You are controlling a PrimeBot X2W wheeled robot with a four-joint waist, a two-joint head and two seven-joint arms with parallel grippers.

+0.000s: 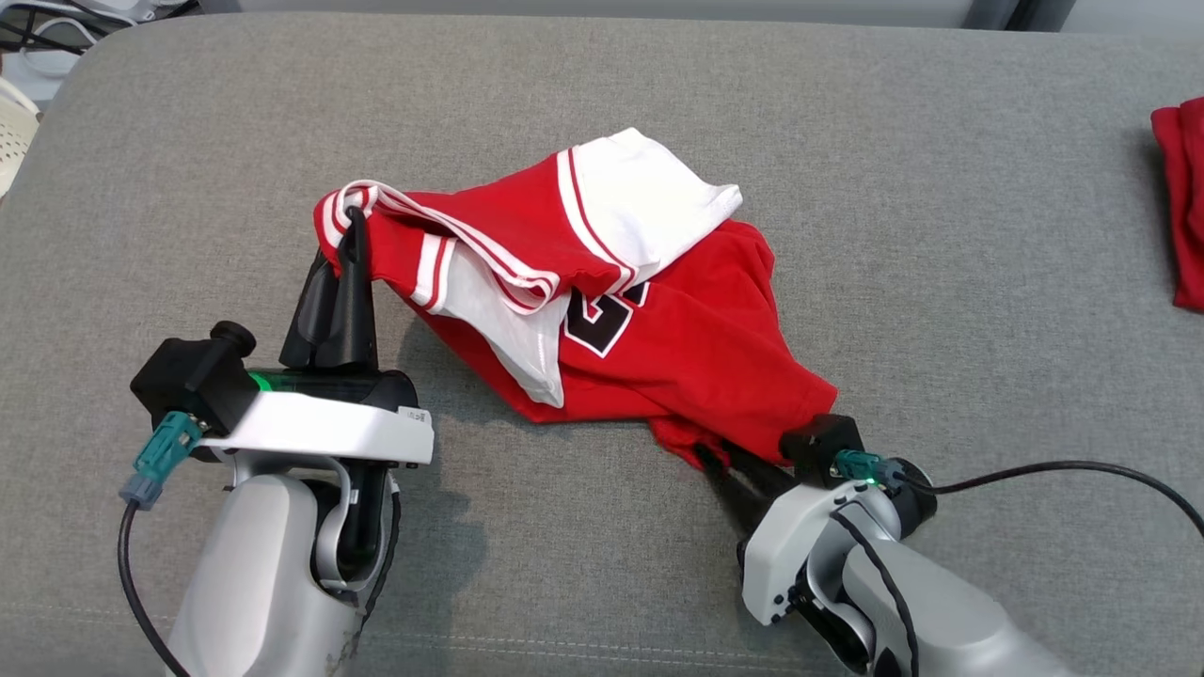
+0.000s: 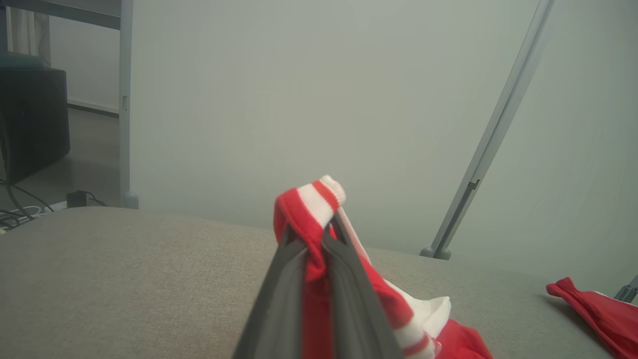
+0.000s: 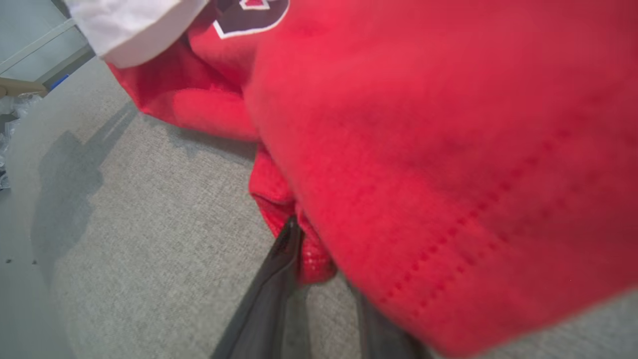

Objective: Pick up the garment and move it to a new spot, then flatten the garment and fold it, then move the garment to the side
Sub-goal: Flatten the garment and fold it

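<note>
A red and white jersey, the garment (image 1: 658, 329), lies crumpled in the middle of the grey padded surface (image 1: 602, 85). My left gripper (image 1: 356, 218) is shut on its striped red-and-white edge at the left end and holds that edge well above the surface; the left wrist view shows the striped edge of the garment (image 2: 311, 199) pinched in that gripper (image 2: 314, 239). My right gripper (image 1: 715, 461) reaches under the red hem at the lower right. In the right wrist view the garment (image 3: 423, 124) drapes over this gripper (image 3: 319, 249) and hides the tip of its right finger.
Another red cloth (image 1: 1180, 207) lies at the right edge of the surface, and it appears in the left wrist view as the red cloth (image 2: 598, 309). A white basket (image 1: 14, 132) stands off the far left corner. A black cable (image 1: 1063, 465) trails from my right wrist.
</note>
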